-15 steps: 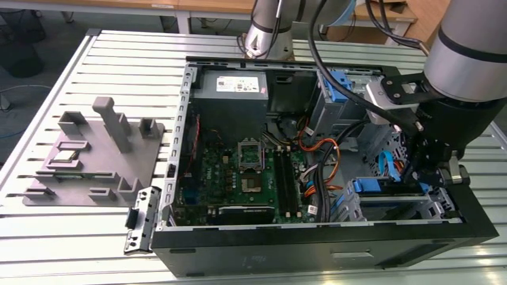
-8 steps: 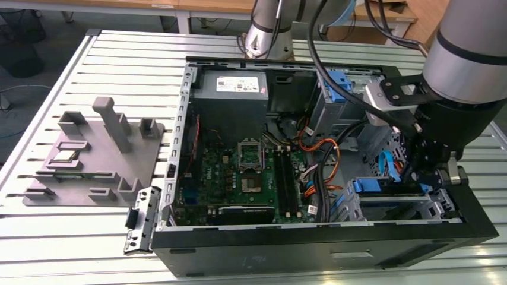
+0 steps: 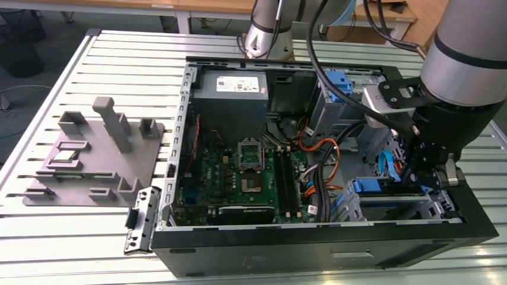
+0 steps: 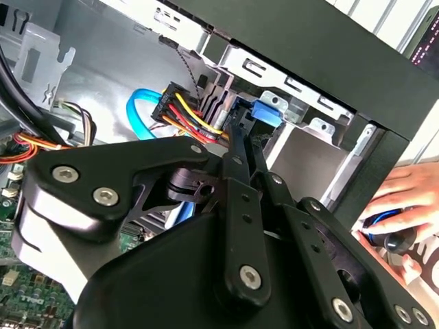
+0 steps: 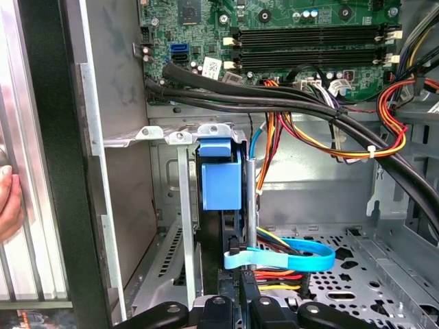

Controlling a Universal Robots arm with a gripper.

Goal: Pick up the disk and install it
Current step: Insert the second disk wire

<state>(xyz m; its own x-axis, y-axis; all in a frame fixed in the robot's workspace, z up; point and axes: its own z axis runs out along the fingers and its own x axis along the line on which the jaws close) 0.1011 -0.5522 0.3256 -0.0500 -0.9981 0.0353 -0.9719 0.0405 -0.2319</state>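
Note:
The disk sits on edge in the metal drive cage (image 5: 175, 137) at the case's front corner, its blue rail end (image 5: 221, 181) toward the motherboard. That blue end (image 4: 264, 113) lies just past my fingertips in the second wrist view. In the exterior view the disk (image 3: 369, 185) is in the cage at the lower right. My gripper (image 3: 414, 175) reaches into the case from the exterior view's right. Its black fingers (image 4: 236, 205) stand close together and seem clamped on the disk's near end. The gripper (image 5: 234, 281) stays still at the disk's end.
A blue flat cable (image 5: 295, 257) and red-yellow-black wires (image 5: 274, 281) lie beside the fingers. Thick black cables (image 5: 274, 103) cross above the cage. A person's hand (image 4: 405, 199) rests outside the case wall. The power supply (image 3: 230, 86), motherboard (image 3: 237, 172) and a grey fixture plate (image 3: 87, 160) are farther off.

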